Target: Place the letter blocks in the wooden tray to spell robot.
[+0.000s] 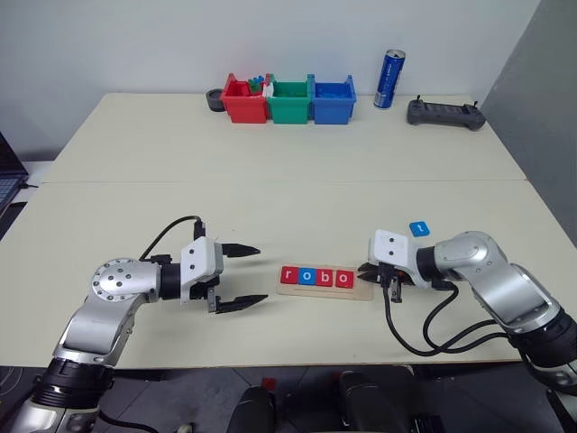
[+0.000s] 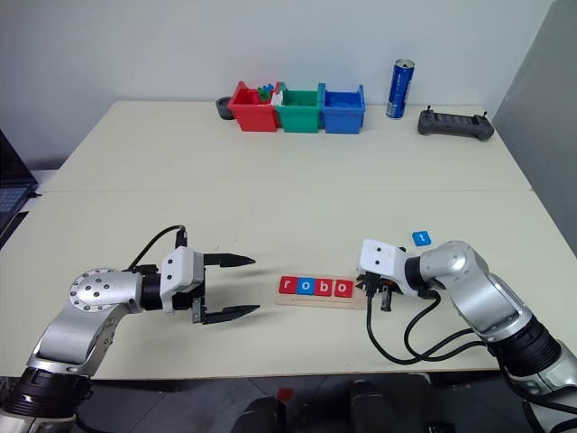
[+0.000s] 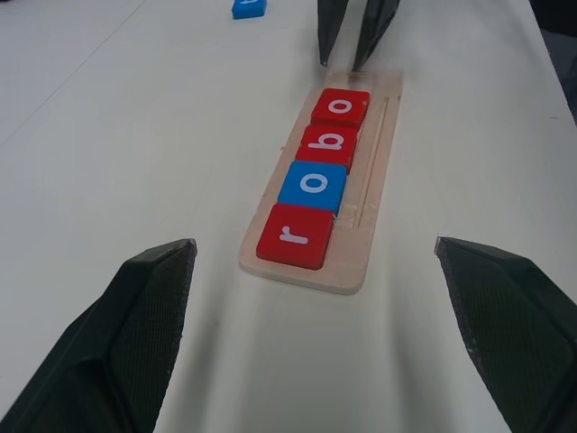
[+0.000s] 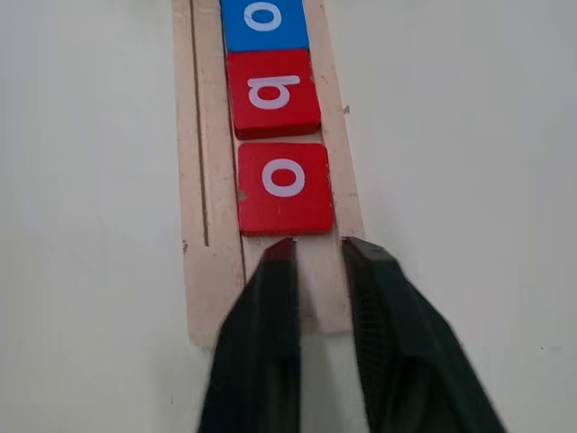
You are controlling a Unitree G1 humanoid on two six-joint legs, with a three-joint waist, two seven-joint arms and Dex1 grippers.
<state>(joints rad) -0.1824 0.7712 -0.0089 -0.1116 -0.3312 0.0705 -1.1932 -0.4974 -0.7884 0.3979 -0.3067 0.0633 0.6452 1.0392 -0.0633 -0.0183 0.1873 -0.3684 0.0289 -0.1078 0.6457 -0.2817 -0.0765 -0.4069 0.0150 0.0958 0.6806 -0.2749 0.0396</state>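
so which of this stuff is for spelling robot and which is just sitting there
For the job:
tray
r, o, b, o tiles in the tray
blue t tile on the table

Lying about:
bins
can
controller
dark round thing

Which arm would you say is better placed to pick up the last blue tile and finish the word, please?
Probably the right. The blue t tile lies on the table just beyond the right gripper, at the wooden tray's empty end; the open left gripper sits past the opposite end.

We seem to be in a lab: bare white walls, a plain tabletop (image 1: pixel 270 171), parts bins (image 1: pixel 288 99) and a handheld controller (image 1: pixel 444 114) along its far edge.
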